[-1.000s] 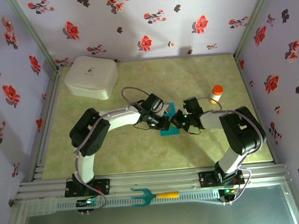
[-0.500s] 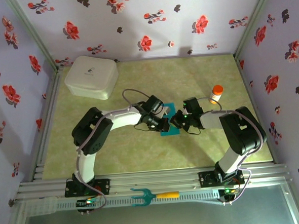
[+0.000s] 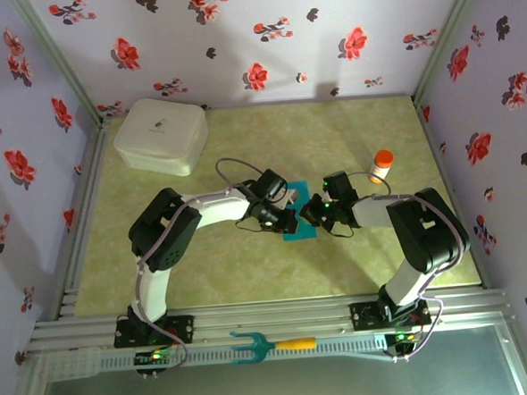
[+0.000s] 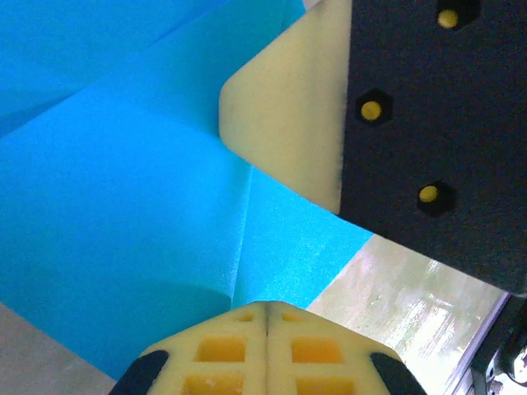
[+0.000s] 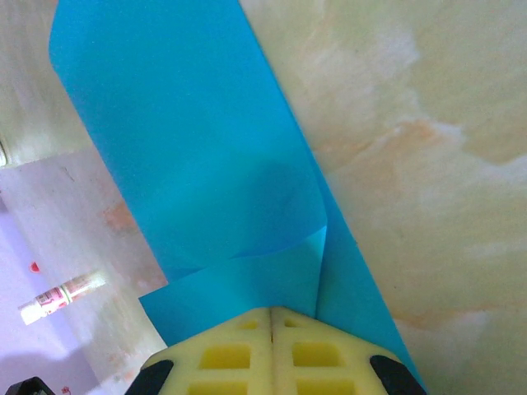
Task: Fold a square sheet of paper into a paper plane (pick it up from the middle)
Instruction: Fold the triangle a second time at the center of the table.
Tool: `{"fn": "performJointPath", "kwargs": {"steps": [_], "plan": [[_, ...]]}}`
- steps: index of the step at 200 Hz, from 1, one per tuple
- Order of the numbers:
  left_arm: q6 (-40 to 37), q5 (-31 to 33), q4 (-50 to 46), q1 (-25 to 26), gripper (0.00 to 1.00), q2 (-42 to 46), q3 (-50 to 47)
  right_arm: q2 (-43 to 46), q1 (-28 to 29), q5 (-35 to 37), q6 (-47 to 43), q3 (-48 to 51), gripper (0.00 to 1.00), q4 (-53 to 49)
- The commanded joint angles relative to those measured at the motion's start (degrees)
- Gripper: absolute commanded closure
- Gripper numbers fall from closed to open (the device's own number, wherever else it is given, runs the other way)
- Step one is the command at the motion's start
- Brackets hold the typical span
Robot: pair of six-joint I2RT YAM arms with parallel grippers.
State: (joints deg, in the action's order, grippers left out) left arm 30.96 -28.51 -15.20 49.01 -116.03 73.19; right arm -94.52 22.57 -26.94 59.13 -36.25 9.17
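Mid-desk, the two arms meet nose to nose over the square sheet of paper [image 3: 299, 224], which lies partly folded between them. The left jaws are fully closed, fingertips [image 4: 230, 362] together right at a crease in the blue sheet. They look to be nipping it, with the right arm's pale finger [image 4: 284, 115] just beyond. The right jaws are closed too, their fingertips [image 5: 230, 355] pinching where a flap curls over.

To my eye this is a fold being set. Done well, both pinches stay level and move together. The flap's edge should be laid along the crease before anything is pressed down, and neither arm should tug outward, since paper this thin would wrinkle or tear.

As for containers, a white box [image 3: 161, 137] sits in the far left corner of the desk [image 3: 205, 273] with its lid on, so I cannot tell what is inside. An orange-capped bottle [image 3: 382, 165] stands upright near the right arm, cap on.
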Motion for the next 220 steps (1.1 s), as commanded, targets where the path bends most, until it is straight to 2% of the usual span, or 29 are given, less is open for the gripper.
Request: {"fn": "performJointPath", "kwargs": {"steps": [1, 114, 151, 220], "plan": [[-0.99, 0.76, -0.40, -0.50, 1.00, 1.92, -1.18, -1.33, 0.11, 3.12, -0.58, 1.19, 1.00, -4.85], [-2.26, 3.20, -1.46, -0.85, 1.00, 4.34, -2.86, -1.57, 0.11, 3.57, -1.26, 0.83, 1.00, -5.95], [-3.39, 0.04, -0.15, -0.09, 1.00, 5.63, -3.00, -1.46, 0.13, 3.56, -1.30, 0.87, 1.00, -6.10], [-5.62, 1.42, -3.90, 1.34, 1.00, 1.18, 1.81, -1.12, 0.18, 3.65, -1.13, 0.92, 1.00, -6.10]]}}
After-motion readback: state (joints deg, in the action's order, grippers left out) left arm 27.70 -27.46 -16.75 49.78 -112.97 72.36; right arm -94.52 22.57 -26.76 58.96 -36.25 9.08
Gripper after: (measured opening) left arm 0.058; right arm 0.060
